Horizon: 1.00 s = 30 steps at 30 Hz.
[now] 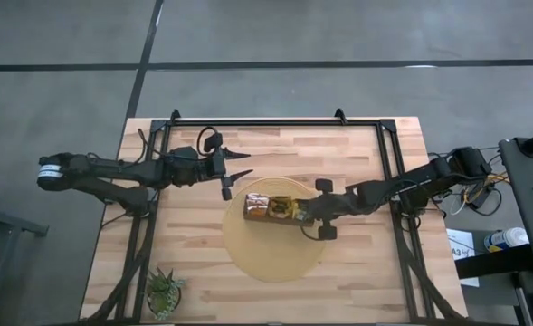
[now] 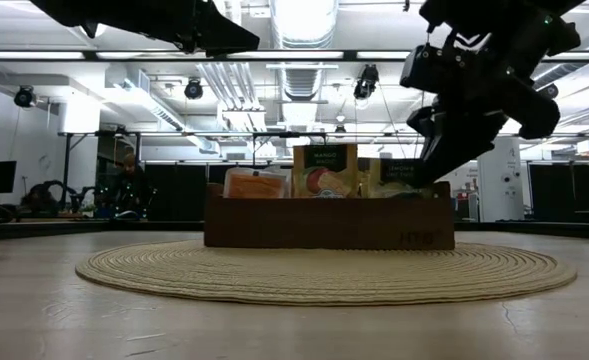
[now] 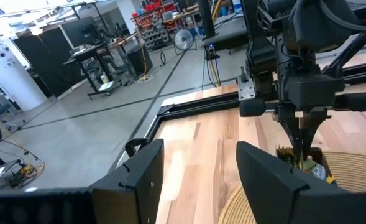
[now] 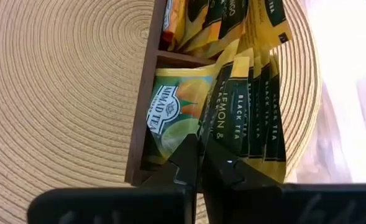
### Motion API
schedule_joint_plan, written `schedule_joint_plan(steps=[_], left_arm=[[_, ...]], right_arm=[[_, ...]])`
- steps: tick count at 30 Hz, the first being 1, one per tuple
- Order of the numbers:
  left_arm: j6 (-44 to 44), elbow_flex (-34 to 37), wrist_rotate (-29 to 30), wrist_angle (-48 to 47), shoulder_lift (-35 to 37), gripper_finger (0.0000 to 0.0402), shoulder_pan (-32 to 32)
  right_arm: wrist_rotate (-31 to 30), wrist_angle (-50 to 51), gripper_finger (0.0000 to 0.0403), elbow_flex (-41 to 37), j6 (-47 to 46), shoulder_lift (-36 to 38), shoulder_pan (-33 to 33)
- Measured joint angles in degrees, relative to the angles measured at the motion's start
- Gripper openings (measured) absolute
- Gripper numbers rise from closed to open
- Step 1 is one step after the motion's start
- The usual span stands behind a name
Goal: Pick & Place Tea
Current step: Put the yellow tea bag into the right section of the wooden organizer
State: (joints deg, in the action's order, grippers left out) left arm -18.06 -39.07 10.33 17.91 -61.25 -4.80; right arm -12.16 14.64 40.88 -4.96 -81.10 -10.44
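Observation:
A long dark-brown wooden box [image 1: 266, 207] lies on a round woven mat [image 1: 271, 258] at the table's middle. Tea sachets [image 2: 324, 168] stand upright in its compartments: orange ones, green-and-yellow ones [image 4: 170, 121] and dark ones edged in yellow [image 4: 257, 118]. My right gripper [image 4: 199, 158] slants down into the box's right-end compartment, shut among the sachets' tops. My left gripper [image 1: 239, 172] hangs open and level above the table, just beyond the mat's far-left rim, with nothing between its fingers. My right gripper holds nothing between its two shut fingers, where the green-and-yellow sachet meets the dark ones. The fingers come from above, slanting down from the table's right.
A small green spiky plant [image 1: 164, 292] stands at the table's near-left corner. A black frame rail [image 1: 275, 120] runs along the far edge and down both sides. Bare wood lies around the mat on the near and far sides.

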Motion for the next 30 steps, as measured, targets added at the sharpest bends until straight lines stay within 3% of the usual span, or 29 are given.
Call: schedule_joint_plan(steps=[5,13,19,24,30], left_arm=[[0.0,0.0,0.0,0.0,0.0,0.0195,0.0],[0.0,0.0,0.0,0.0,0.0,0.0195,0.0],[0.1,0.0,0.0,-0.6,0.0,0.0195,0.0],[0.2,0.0,0.0,-1.1,0.0,0.0195,0.0],[0.2,0.0,0.0,-1.3,0.0,0.0195,0.0]], right_arm=[[1.9,0.1,0.0031,0.2,0.2,0.2,0.0],[1.8,2.6,0.0142,2.5,-0.6,0.3,-0.1],[1.2,9.0,0.0195,6.0,-0.9,1.2,0.0],[-0.2,10.9,0.021,7.6,-1.1,2.8,0.0],[5.7,10.5,0.0191,8.1,-1.9,3.8,-0.1]])
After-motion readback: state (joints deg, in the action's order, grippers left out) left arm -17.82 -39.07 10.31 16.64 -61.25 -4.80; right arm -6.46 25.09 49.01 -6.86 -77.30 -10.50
